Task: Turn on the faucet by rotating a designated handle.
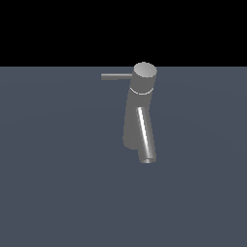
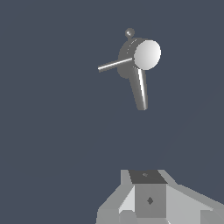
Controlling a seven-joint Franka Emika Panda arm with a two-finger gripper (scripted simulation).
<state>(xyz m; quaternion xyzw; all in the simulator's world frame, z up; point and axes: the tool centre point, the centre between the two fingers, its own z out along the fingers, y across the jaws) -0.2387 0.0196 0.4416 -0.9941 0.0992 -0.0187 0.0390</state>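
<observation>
Faucet (image 1: 139,111) stands mid-floor, handle (image 1: 116,76) projecting from its cap toward the exterior view's left. Rigid, slick metal rod; I'd push near its free tip. Gripper (image 2: 148,199) well apart; finger state I cannot tell.

— What carries everything here?
— A flat slate-blue floor (image 1: 53,193), plain and even.
— And what stands on it?
— Only the grey faucet (image 1: 137,120), upright, slightly right of the exterior view's centre.
</observation>
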